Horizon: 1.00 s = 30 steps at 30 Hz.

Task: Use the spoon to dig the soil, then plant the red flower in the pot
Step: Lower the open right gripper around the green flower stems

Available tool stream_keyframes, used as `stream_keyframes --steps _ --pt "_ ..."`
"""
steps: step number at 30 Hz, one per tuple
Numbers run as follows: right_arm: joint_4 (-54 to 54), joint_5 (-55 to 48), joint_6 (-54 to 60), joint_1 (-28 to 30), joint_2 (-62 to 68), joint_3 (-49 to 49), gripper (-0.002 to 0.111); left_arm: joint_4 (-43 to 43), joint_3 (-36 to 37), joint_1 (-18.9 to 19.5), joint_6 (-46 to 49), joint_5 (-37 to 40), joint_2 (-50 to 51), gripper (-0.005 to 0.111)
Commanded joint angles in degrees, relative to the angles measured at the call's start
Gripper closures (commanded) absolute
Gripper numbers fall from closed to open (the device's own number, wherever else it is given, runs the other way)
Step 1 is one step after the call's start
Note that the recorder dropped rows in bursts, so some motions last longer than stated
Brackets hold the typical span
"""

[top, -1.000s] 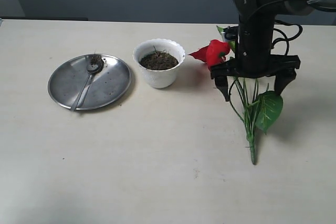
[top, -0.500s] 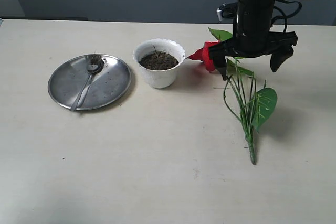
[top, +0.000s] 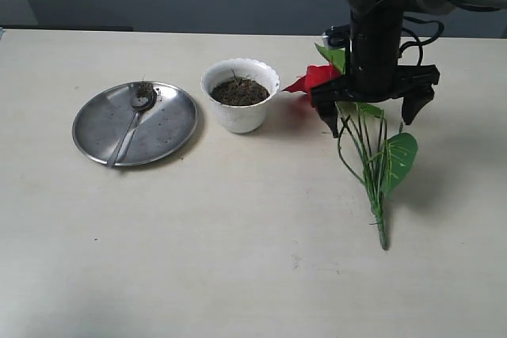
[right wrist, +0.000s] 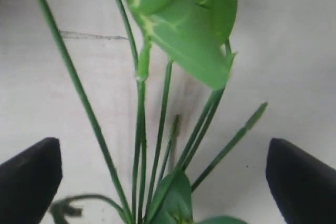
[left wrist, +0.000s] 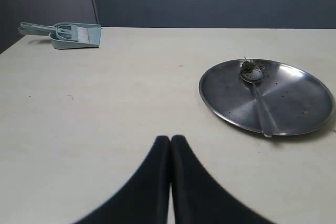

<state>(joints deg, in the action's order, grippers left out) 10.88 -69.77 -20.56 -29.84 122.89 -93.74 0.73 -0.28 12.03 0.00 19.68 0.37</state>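
The white pot (top: 240, 95) stands mid-table with dark soil (top: 238, 91) in it. The spoon (top: 135, 119) lies on the round steel plate (top: 170, 128), a clump of soil in its bowl (left wrist: 251, 69). The red flower (top: 317, 78) lies on the table right of the pot, its green stems (top: 368, 156) and leaves running toward the front. My right gripper (top: 371, 116) hangs open above the stems, one finger on each side, not touching them (right wrist: 157, 145). My left gripper (left wrist: 170, 141) is shut and empty, well short of the plate (left wrist: 294, 114).
A pale teal dustpan with a brush (left wrist: 68, 34) lies far off on the table in the left wrist view. A dark wall runs behind the table's back edge.
The right gripper, open throughout, rose from the stems, then came down again a little left of where it began. The flower's leaves shifted slightly. Plate, spoon and pot did not move.
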Motion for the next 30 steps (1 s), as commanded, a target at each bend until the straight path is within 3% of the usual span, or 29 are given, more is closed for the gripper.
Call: stream_keyframes --steps 1,30 --pt "1.20 -0.20 0.69 0.19 1.40 -0.16 0.004 0.27 0.28 -0.29 0.00 -0.53 -0.37 0.106" --pt "-2.60 -0.20 -6.67 0.07 5.16 -0.16 0.004 0.27 0.28 -0.29 0.00 -0.53 -0.37 0.106"
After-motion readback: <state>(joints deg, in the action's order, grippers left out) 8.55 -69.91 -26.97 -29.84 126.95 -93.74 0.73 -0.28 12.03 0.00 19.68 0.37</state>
